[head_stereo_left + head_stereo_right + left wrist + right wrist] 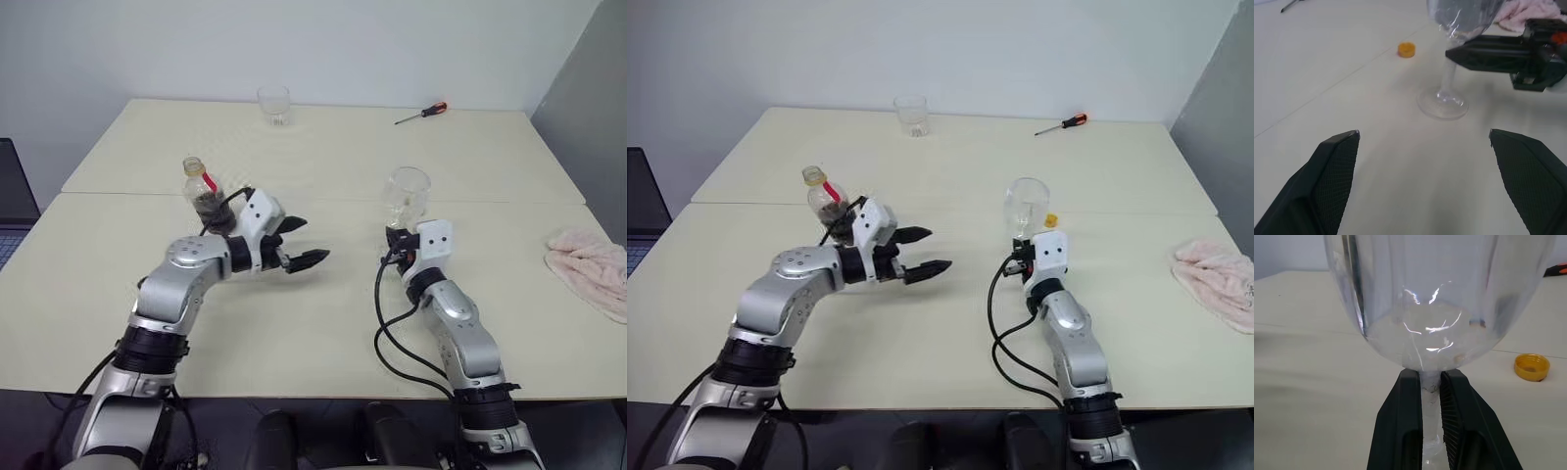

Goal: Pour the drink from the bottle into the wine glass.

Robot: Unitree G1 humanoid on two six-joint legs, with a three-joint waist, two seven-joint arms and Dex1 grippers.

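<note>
On the cream table, seen from the head camera, the wine glass stands upright near the middle, its bowl clear. The right gripper sits at the glass's stem just under the bowl, fingers drawn together on it. To the left of the glass, well apart from it, the left gripper points toward it with its two black fingers spread wide and nothing between them. Just behind that gripper's wrist stands the bottle, uncapped, red label strip on its neck, a little dark drink low in its body; it is close to the wrist, whether touching I cannot tell. Far behind the glass, at the table's back edge, are a clear tumbler and a red-handled screwdriver. A pink cloth lies well to the right of the glass.

From the left wrist, its own fingertips stand far apart over bare table. Ahead, the glass's round foot rests flat on the table, the stem pinched by the right gripper's fingers. A yellow cap lies beyond the foot.

From the right wrist, both fingers clamp the stem right below the bowl. The cap lies near the glass, open side up.
</note>
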